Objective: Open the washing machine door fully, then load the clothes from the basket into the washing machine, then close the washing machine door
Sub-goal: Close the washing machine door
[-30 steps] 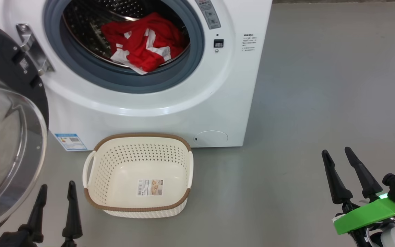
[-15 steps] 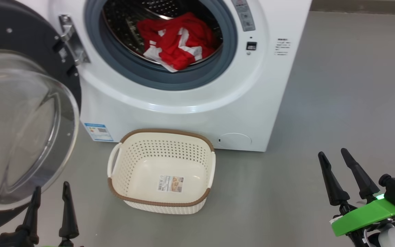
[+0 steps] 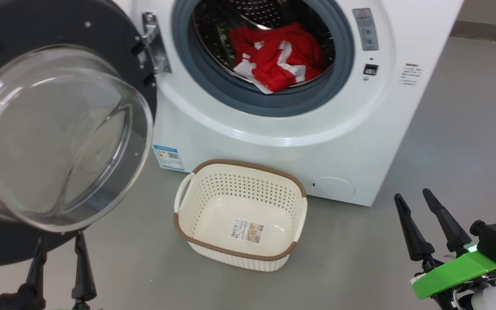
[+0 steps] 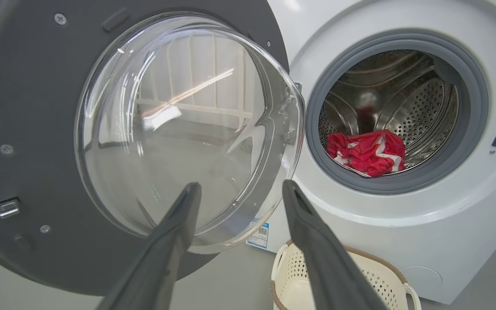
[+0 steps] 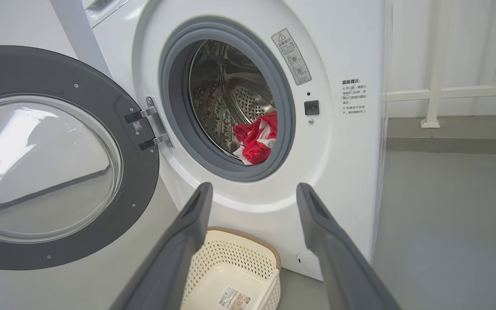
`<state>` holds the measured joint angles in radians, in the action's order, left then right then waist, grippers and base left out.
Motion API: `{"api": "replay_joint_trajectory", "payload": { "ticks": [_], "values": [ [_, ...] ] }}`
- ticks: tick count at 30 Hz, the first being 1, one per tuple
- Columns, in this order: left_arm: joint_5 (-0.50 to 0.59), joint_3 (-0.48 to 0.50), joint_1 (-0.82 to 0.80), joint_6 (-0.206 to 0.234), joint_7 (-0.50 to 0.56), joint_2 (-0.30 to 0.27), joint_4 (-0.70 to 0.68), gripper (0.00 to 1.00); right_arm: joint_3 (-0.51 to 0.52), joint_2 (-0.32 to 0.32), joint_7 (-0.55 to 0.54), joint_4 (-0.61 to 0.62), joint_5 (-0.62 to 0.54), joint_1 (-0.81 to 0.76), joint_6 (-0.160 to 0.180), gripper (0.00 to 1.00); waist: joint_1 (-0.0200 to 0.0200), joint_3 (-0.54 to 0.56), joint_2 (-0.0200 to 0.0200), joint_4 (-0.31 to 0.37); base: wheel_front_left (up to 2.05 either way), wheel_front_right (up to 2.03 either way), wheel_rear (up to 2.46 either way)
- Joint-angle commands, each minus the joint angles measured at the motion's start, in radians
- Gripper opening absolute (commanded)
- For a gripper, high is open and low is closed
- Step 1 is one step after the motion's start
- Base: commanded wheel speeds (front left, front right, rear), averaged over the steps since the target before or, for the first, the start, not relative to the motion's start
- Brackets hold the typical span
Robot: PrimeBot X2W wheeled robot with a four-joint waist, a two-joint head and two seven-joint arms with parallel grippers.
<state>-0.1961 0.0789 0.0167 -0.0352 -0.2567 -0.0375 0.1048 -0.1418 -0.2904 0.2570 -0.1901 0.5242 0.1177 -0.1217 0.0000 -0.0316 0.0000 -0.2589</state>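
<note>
Compared with the earlier head pictures, the whole scene sits further right and the door takes up more of the left side: the camera has turned, while machine, basket and clothes keep their places relative to one another. Both grippers remain at the lower corners.

The washing machine (image 3: 274, 142) stands on a grey floor (image 3: 446, 142). The washing machine door (image 3: 58, 133) is swung wide open on its hinge (image 3: 155, 43) at the machine's left, with the glass bowl bulging toward the camera.

The clothes (image 3: 278, 56) lie inside the steel drum (image 3: 222, 26). Their lower white edge drapes onto the grey gasket (image 3: 269, 101).

The basket (image 3: 239, 193) rests on the floor just in front of the machine, below the drum opening, with nothing in it but a label sticker (image 3: 246, 230) on its floor.

The left gripper (image 3: 58, 237) is at the lower left, its jaws spread wide and holding nothing. Its fingertips lie just under the lower rim of the door, and contact cannot be judged. In the left wrist view the fingers point at the lower part of the glass bowl, with the basket below and to the right.

The right gripper (image 3: 411, 193) is at the lower right, jaws spread wide and holding nothing. It is well apart from the basket and the machine. In the right wrist view its fingers frame the basket, with the clothes above them in the drum.
</note>
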Motion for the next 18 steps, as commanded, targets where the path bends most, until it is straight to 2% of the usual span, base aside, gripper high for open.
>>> {"api": "replay_joint_trajectory", "payload": {
  "ticks": [1, 18],
  "values": [
    [0.013, 0.037, -0.013, 0.007, -0.005, -0.013, -0.021, 1.0, -0.02, -0.015, 0.005, 0.021, 0.001, -0.01, -0.009, 1.0, 0.0, 0.011, 0.0, -0.038, 0.0, 0.0, 0.0],
    [0.019, 0.042, 0.004, 0.011, -0.005, -0.013, -0.025, 1.0, -0.026, -0.001, 0.005, 0.016, 0.001, -0.022, -0.009, 1.0, 0.0, 0.037, 0.0, -0.161, 0.0, 0.0, 0.0]
  ]
}}
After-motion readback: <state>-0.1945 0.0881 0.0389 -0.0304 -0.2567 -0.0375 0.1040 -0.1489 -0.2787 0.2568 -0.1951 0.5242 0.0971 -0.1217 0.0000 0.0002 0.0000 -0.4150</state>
